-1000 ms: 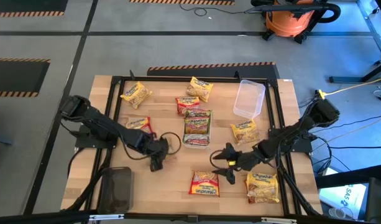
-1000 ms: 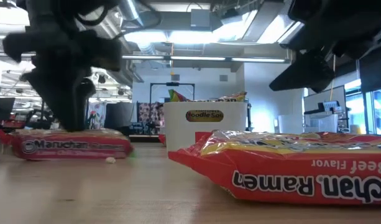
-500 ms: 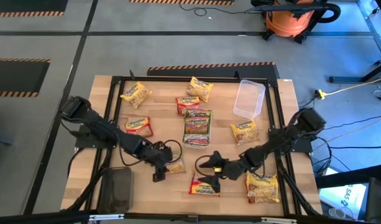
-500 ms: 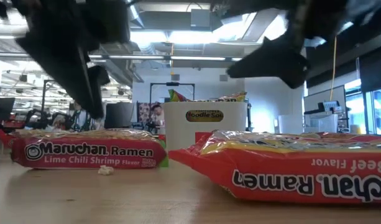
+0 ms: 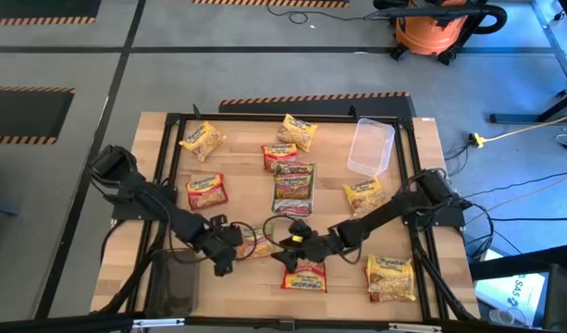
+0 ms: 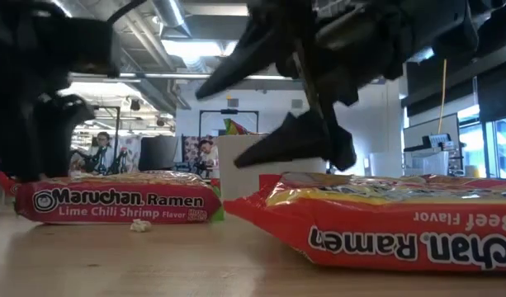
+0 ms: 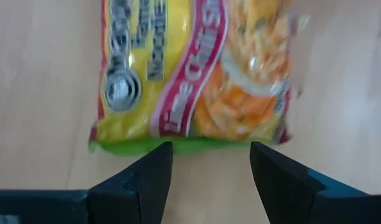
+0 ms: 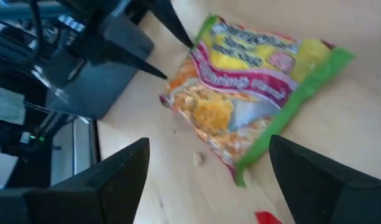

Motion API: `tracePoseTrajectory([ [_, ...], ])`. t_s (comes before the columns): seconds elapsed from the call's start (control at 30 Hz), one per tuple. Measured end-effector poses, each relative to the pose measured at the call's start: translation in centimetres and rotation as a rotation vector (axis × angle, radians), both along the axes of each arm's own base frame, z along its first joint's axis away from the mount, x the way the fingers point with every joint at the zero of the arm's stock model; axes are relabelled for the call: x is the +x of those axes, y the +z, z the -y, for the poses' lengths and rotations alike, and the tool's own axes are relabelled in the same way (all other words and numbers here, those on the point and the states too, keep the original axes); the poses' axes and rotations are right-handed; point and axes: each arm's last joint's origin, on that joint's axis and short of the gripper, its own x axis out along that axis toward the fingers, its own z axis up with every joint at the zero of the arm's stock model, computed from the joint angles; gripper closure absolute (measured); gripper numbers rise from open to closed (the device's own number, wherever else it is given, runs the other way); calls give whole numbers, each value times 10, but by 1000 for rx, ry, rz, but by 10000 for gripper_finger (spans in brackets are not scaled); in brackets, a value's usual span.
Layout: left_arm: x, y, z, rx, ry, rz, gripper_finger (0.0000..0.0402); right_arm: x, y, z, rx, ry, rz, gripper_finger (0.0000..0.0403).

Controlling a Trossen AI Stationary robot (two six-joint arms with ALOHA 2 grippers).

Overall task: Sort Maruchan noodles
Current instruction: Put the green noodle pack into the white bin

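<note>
A lime chili shrimp packet lies free at 6 o'clock on the table, flanked by the left gripper and right gripper, both with fingers apart and empty, so 1 pickup seems pending, calling for a closing grasp.

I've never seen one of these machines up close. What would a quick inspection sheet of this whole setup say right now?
Surface: wooden table, crumb near the lime packet.
Job's things: nine ramen packets scattered; lime packet lies flat between both claws; red beef packet beside it.
Clutter: clear tray at far right, dark tray at near left.
Grippers: left claw open, just short of the lime packet; right claw open, hovering short of its other end.
Cables: loop on the right arm; floor cables right of the table.
Surroundings: orange vacuum; people at desks behind.
</note>
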Motion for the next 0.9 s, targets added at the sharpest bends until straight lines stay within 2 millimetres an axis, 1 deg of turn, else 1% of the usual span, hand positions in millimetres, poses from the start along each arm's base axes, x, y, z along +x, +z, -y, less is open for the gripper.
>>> tracePoseTrajectory([
  [0.13, 0, -17, 3, 24, -19, -30, 193, 10, -8, 8, 41, -32, -16, 95],
  [0.27, 3, -27, 4, 56, -43, -27, 193, 16, -21, 16, 65, -60, -52, 95],
  [0.37, 4, -28, 5, 79, -48, -5, 193, 17, -31, 19, 90, -72, -80, 95],
  [0.53, 8, -28, 6, 85, -47, 36, 193, 19, -37, 19, 114, -95, -79, 95],
  [0.73, 16, -26, 8, 85, -70, 125, 193, 23, -35, 17, 97, -86, -75, 95],
  [0.9, 22, -25, 5, 67, -69, 158, 193, 26, -33, 16, 57, -56, -75, 95],
])
